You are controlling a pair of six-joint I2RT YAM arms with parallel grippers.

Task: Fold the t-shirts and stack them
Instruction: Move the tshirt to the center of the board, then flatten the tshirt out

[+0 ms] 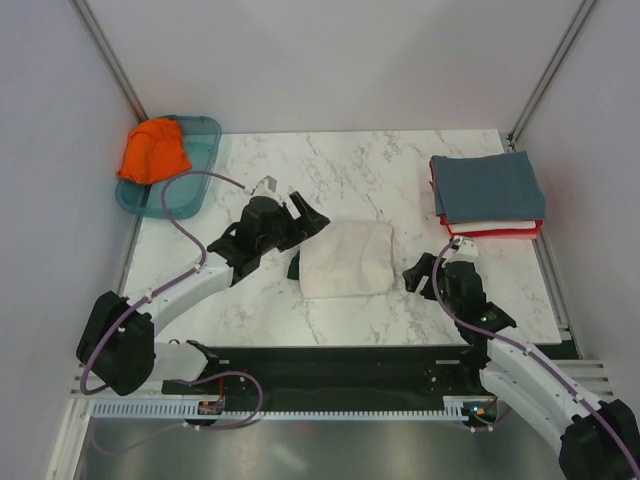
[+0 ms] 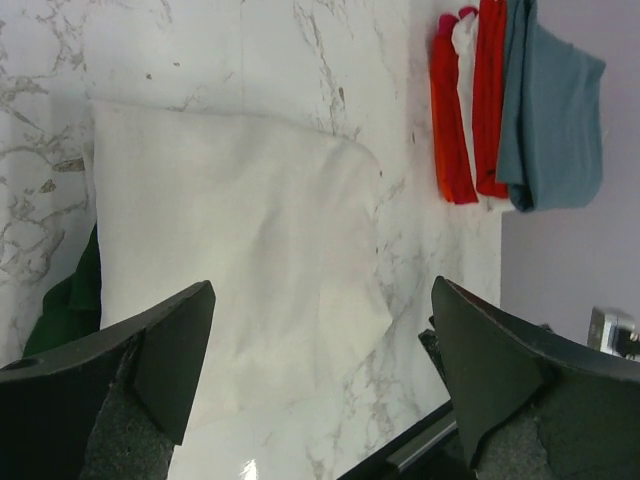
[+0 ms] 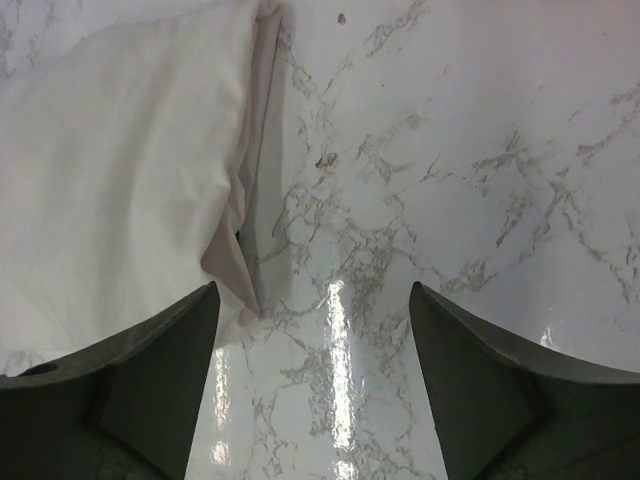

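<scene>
A folded cream t-shirt point(image 1: 348, 258) lies mid-table with a bit of dark green sleeve point(image 1: 295, 268) poking out at its left edge; it also shows in the left wrist view point(image 2: 230, 250) and the right wrist view point(image 3: 120, 170). My left gripper point(image 1: 308, 214) is open and empty just above the shirt's far-left corner. My right gripper point(image 1: 428, 268) is open and empty just right of the shirt's right edge. A stack of folded shirts point(image 1: 487, 194), slate-blue on top over white and red, sits at the far right. An orange t-shirt point(image 1: 154, 150) lies bunched in the tray.
A translucent teal plastic tray point(image 1: 196, 160) stands at the far left corner. The black mounting rail point(image 1: 340, 370) runs along the table's near edge. Grey walls close in both sides.
</scene>
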